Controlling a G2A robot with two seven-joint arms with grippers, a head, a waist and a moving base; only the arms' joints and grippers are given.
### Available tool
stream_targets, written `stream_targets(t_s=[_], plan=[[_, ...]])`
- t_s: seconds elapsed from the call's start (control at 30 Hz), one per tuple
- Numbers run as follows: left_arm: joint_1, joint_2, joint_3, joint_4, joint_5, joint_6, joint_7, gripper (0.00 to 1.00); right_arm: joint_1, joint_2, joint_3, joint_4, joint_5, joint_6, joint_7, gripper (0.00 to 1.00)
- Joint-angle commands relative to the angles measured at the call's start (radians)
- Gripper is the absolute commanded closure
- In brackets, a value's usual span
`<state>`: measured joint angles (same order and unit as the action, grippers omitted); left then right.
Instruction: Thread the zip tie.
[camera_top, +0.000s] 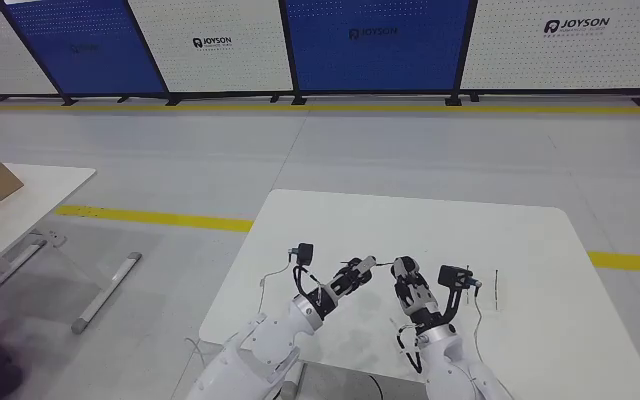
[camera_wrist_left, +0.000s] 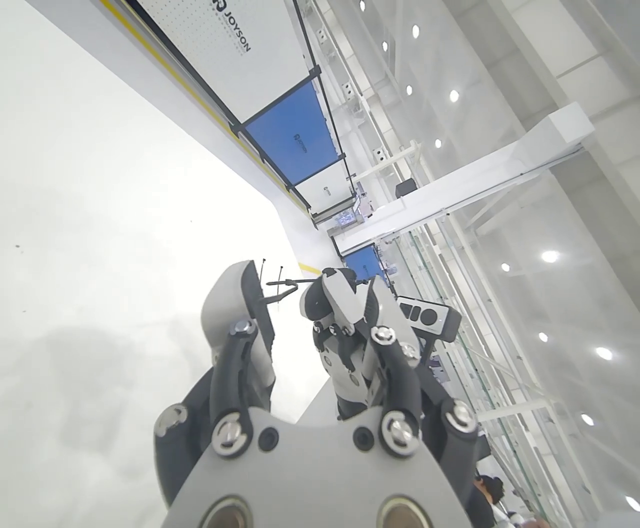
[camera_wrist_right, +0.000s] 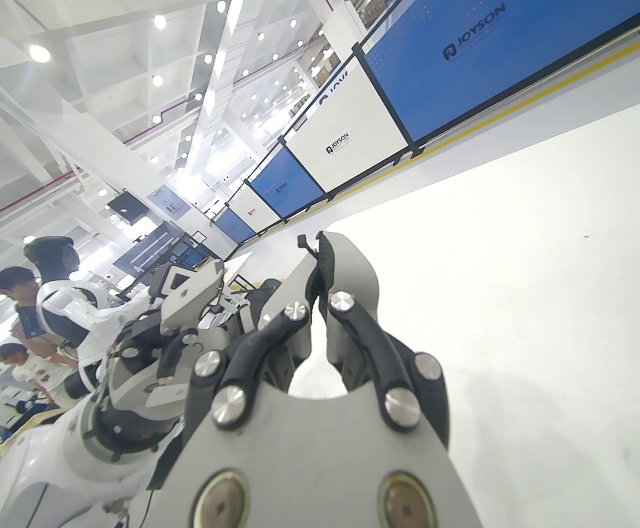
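- I see right gripper (camera_wrist_right: 320, 260) clamped on zip tie (camera_wrist_left: 282, 290).
- My left gripper (camera_wrist_left: 310, 275) spread apart; tie's free end between its fingers (camera_wrist_left: 245, 300), over the table.

zip tie (camera_wrist_right: 303, 242) | thin, black | clamped in right end effector (camera_wrist_right: 319, 252)

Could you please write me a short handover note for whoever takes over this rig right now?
Left gripper: open, held above the table, facing the right gripper.
Right gripper: shut on the zip tie, with a short end sticking out past its fingertips.
The tie's long end reaches across to one left finger pad and seems to touch it.
Two spare ties lie on the table beside the right arm.
Done: tie picked up and held between the arms.
Left: threading; no closed loop can be made out.
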<state>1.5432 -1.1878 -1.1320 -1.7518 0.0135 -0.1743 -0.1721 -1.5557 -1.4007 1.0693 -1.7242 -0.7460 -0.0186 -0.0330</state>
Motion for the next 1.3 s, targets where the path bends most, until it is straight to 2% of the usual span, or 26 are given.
stream_targets(t_s=[0.0,0.07,0.47,0.5,0.53,0.57,0.7,0.83,0.93,1.03,1.1,1.27], plan=[[0.0,0.0,0.001,0.0,0.001,0.0,0.002,0.95,0.0,0.0,0.0,0.001,0.001,-0.001,0.0,1.0],[0.0,0.0,0.001,0.0,0.003,0.001,0.003,1.0,0.001,0.0,0.0,0.001,0.001,-0.002,-0.001,1.0],[0.001,0.0,0.005,0.0,0.008,0.001,0.005,1.0,0.001,-0.001,0.002,0.004,0.011,-0.008,-0.002,0.99],[0.001,0.0,0.006,0.0,0.007,0.0,0.007,1.0,0.001,-0.001,0.002,0.003,0.013,-0.009,-0.001,0.61],[0.003,-0.001,0.005,0.0,0.004,-0.001,0.014,1.0,0.001,-0.001,0.002,0.002,0.016,-0.011,0.0,0.48],[0.004,-0.002,0.006,-0.001,-0.002,-0.001,0.024,1.0,-0.001,0.0,0.002,0.0,0.024,-0.021,0.004,0.0],[0.003,-0.004,0.009,0.001,-0.018,-0.004,0.044,1.0,-0.007,0.004,0.006,-0.004,0.013,-0.058,0.012,0.0],[0.002,-0.008,0.012,0.002,-0.04,-0.018,0.072,1.0,-0.015,0.006,0.012,-0.008,0.006,-0.063,0.01,0.0],[0.008,-0.011,0.009,0.001,-0.079,-0.044,0.103,1.0,-0.027,0.009,0.024,-0.008,0.009,-0.065,0.009,0.0],[0.014,-0.011,0.002,0.002,-0.124,-0.064,0.081,1.0,-0.039,0.012,0.048,0.004,0.01,-0.04,0.011,0.0],[0.015,-0.011,0.0,0.002,-0.132,-0.064,0.08,1.0,-0.032,0.016,0.056,0.014,-0.048,-0.008,0.03,0.0],[0.015,-0.011,0.0,0.002,-0.132,-0.064,0.08,1.0,-0.032,0.016,0.056,0.014,-0.048,-0.008,0.03,0.0]])
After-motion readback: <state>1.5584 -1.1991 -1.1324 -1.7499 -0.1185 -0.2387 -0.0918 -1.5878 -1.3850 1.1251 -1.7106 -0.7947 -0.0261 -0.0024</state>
